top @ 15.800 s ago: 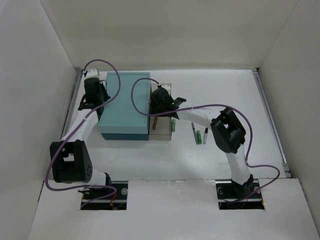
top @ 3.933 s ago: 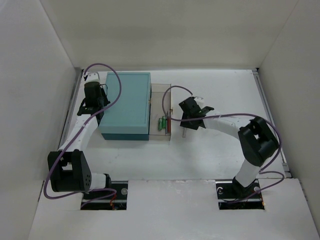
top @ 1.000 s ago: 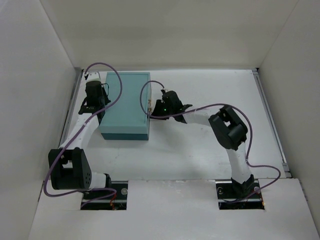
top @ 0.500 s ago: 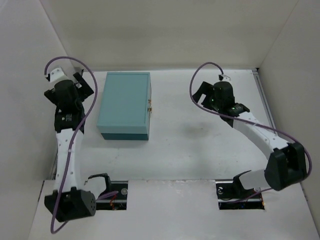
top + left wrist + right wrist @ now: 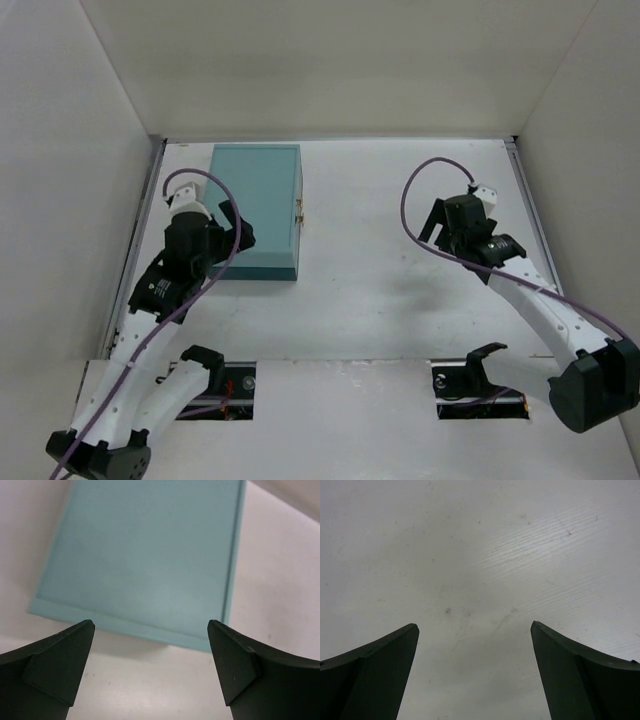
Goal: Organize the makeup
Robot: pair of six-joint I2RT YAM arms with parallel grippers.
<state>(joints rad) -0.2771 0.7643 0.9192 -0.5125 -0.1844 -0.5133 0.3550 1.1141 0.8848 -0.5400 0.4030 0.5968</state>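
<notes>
No makeup shows in any view. The large teal box [image 5: 258,208] lies at the back left of the table with no drawer standing out of it. My left gripper [image 5: 238,228] hangs open over the box's near left corner. In the left wrist view the box top [image 5: 150,555] fills the upper half, and the left gripper [image 5: 150,623] holds nothing between its dark fingers [image 5: 55,665]. My right gripper [image 5: 440,225] hovers open over bare table on the right. In the right wrist view the right gripper [image 5: 474,625] is empty above the white surface.
White walls close in the table [image 5: 380,290] on the left, back and right. A small brass latch [image 5: 301,208] sits on the box's right side. The arm bases [image 5: 215,380] stand at the near edge.
The clear drawer seen pulled out earlier is now pushed in. Both arms have left the box's sides and drawn toward the near edge. Both grippers have opened.
</notes>
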